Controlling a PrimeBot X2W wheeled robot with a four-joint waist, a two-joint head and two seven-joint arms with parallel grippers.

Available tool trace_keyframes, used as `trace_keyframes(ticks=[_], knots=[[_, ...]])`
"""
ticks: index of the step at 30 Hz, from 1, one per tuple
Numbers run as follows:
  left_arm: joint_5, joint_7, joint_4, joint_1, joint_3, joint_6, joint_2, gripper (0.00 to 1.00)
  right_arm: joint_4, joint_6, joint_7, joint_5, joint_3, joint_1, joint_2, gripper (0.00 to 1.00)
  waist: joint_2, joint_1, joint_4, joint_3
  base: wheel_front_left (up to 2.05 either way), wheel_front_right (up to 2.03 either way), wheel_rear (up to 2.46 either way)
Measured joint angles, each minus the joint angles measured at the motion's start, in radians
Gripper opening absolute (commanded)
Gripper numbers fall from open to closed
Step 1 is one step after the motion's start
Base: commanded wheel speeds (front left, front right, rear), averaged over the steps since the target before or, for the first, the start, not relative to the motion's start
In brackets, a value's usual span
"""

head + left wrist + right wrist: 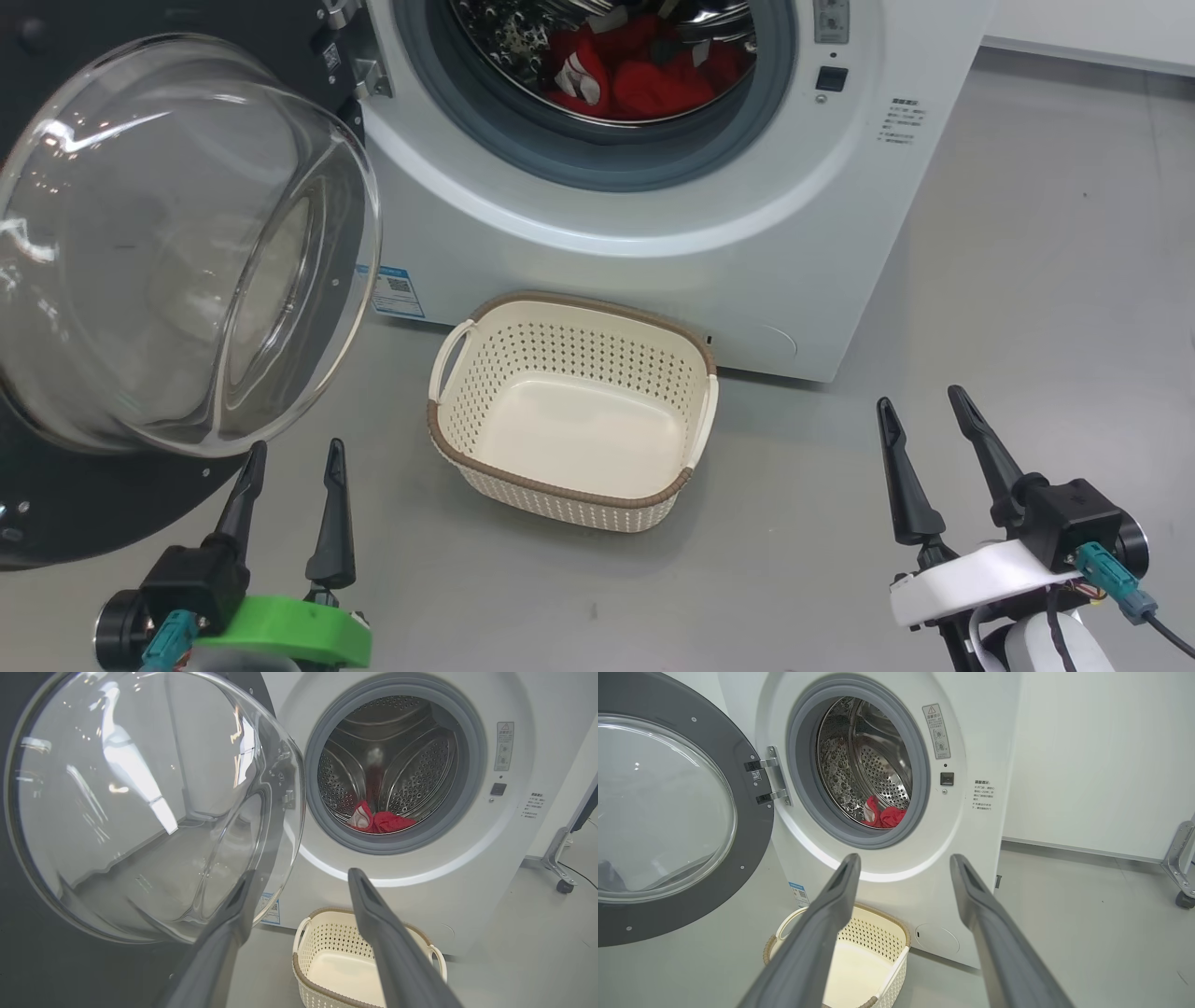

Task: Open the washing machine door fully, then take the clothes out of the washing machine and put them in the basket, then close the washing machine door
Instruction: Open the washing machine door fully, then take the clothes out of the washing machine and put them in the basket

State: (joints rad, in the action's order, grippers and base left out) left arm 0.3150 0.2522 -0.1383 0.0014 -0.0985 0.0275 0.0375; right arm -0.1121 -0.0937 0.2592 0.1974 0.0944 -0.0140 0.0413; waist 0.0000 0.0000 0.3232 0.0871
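Your left tool (296, 446) sits at the near left, released, its two long dark fingers (331, 513) spread with nothing between them. The tips point up at the lower edge of the large round washing machine door (177, 252), close under its bulging clear glass bowl; whether they touch it, you cannot tell. Your right tool (920, 397) is at the near right, likewise released and holding nothing, over the grey floor (1027, 280). The door, with its wide glossy black rim, is swung open to the left. Between the tools, on the floor, stands the small cream perforated plastic basket (579, 301) with a brown woven-look rim and white side handles, just in front of the big white front-loading washing machine (653, 243). The bright red clothes (653, 79) with white patches lie at the bottom of the steel drum (406, 765), inside the grey rubber ring (597, 159).
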Motion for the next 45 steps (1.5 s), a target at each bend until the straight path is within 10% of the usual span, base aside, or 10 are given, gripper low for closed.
trace_keyframes(ticks=[27,45], knots=[[-0.028,0.0,-0.03,0.032,-0.095,0.013,0.002,1.0,0.007,0.044,0.0,0.026,0.046,-0.059,0.0,1.0,0.0,0.0,-0.211,-0.034,0.0,0.0,0.0],[-0.027,-0.002,-0.044,0.04,-0.134,-0.005,0.004,1.0,0.007,0.07,0.0,0.03,0.016,-0.092,-0.001,1.0,0.0,0.0,-0.235,-0.049,0.0,0.0,0.0]])
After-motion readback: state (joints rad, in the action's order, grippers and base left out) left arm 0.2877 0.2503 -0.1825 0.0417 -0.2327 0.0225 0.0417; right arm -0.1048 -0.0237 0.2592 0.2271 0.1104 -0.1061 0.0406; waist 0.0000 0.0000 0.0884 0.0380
